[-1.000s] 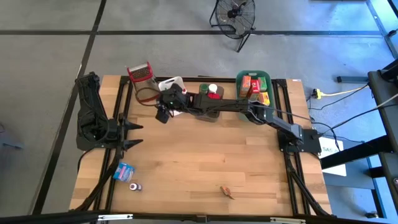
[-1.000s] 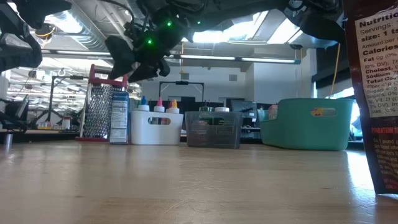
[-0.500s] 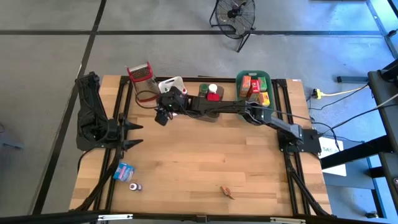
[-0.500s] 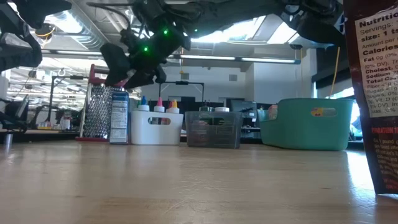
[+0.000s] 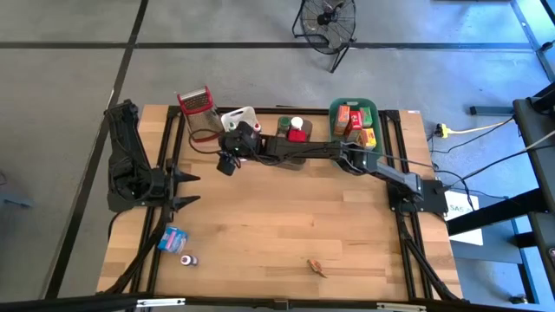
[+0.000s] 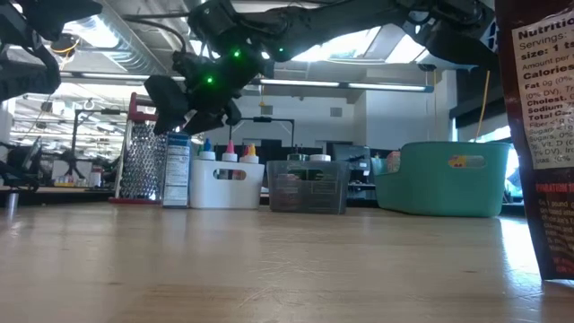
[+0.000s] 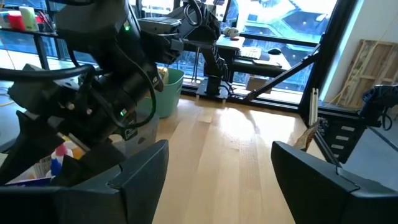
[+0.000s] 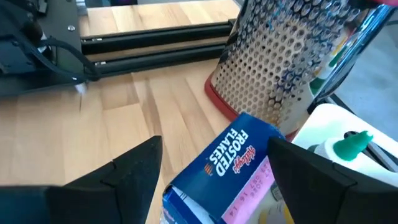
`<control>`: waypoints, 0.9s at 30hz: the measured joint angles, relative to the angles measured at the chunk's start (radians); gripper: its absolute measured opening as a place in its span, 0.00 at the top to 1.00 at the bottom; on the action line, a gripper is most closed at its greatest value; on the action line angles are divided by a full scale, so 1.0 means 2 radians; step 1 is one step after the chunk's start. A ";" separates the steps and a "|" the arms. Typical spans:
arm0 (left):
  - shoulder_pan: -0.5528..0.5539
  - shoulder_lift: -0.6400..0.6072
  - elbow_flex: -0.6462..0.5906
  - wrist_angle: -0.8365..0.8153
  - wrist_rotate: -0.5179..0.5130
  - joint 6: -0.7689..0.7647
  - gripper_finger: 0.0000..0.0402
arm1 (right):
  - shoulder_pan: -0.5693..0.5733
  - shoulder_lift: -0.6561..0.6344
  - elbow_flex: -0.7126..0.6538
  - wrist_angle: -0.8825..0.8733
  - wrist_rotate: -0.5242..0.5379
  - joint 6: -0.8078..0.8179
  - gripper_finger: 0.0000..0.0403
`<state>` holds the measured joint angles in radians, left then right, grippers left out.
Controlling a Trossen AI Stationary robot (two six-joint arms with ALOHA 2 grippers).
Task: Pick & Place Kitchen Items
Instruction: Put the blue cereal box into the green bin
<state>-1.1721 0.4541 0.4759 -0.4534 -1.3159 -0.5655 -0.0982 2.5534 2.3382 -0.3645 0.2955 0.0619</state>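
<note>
Looking down from above, we see the right tool (image 5: 227, 164) reached far across the wooden surface (image 5: 286, 225) to its far left part, hanging just in front of the white tub (image 5: 244, 116) and the grey mesh grater with the red top (image 5: 196, 100). In its own wrist view its two dark fingers (image 8: 127, 167) stand spread and released, with a blue Frosted Flakes box (image 8: 233, 165) between and beyond them; the box stands just beside the grater and the white tub, where a green-capped bottle (image 8: 352, 142) shows. Whether the fingers touch the box we cannot tell. In the low view the box (image 6: 177, 169) stands upright on the surface between the grater and the tub, with the tool just above it.

The left tool (image 5: 185, 188) waits at the left edge of the surface, its fingers (image 7: 134, 171) also spread wide and released, gripping nothing.

Other kitchen items lie apart: a small blue packet (image 5: 173, 237) and a tiny bottle (image 5: 187, 260) at the near left, a small brownish thing (image 5: 317, 267) near the front edge, and red and orange boxes (image 5: 354, 121) in the green tub (image 5: 334, 108) at the far right. A dark tub (image 5: 290, 139) with a red-capped jar (image 5: 297, 126) sits between the white and green tubs.
</note>
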 joint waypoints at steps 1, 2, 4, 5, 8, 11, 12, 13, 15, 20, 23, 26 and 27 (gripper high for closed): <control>0.000 0.000 0.000 0.000 0.000 0.000 0.31 | 0.000 0.000 0.000 -0.001 0.000 -0.001 0.27; 0.000 0.000 0.000 0.000 0.000 0.000 0.31 | 0.000 0.000 0.000 -0.001 0.000 -0.001 0.27; 0.000 0.000 0.000 0.000 0.000 -0.004 0.31 | 0.000 0.000 0.000 -0.001 0.000 -0.001 0.27; 0.000 0.000 0.000 0.000 0.001 -0.005 0.31 | 0.000 0.000 0.000 -0.005 0.000 -0.001 0.27; 0.000 0.000 0.000 0.000 0.007 -0.007 0.31 | 0.000 0.005 0.001 -0.005 0.002 -0.001 0.27; 0.000 0.000 0.000 0.000 0.012 -0.008 0.31 | 0.000 0.009 0.001 -0.009 0.001 0.003 0.27; 0.000 0.000 0.000 0.000 0.012 -0.008 0.31 | 0.000 0.012 0.002 -0.004 0.000 0.003 0.27; 0.000 0.000 0.000 0.000 0.013 -0.008 0.31 | 0.000 0.014 0.002 -0.003 0.000 0.002 0.27; 0.000 0.000 0.000 0.000 0.015 -0.008 0.31 | 0.000 0.014 0.002 -0.005 0.000 0.001 0.27; 0.000 0.000 0.000 0.000 0.016 -0.008 0.31 | 0.000 0.014 0.002 -0.007 0.005 -0.001 0.27; 0.000 0.000 0.000 0.000 0.016 -0.008 0.31 | 0.000 0.014 0.002 -0.013 0.008 -0.009 0.28; 0.000 0.001 0.000 0.000 0.016 -0.008 0.31 | 0.000 0.014 0.002 -0.021 0.010 -0.015 0.31; 0.000 0.002 0.000 0.000 0.016 -0.008 0.31 | 0.000 0.014 0.002 -0.022 0.011 -0.017 0.33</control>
<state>-1.1721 0.4572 0.4759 -0.4530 -1.2846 -0.5812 -0.0978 2.5824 2.3413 -0.4086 0.3166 0.0280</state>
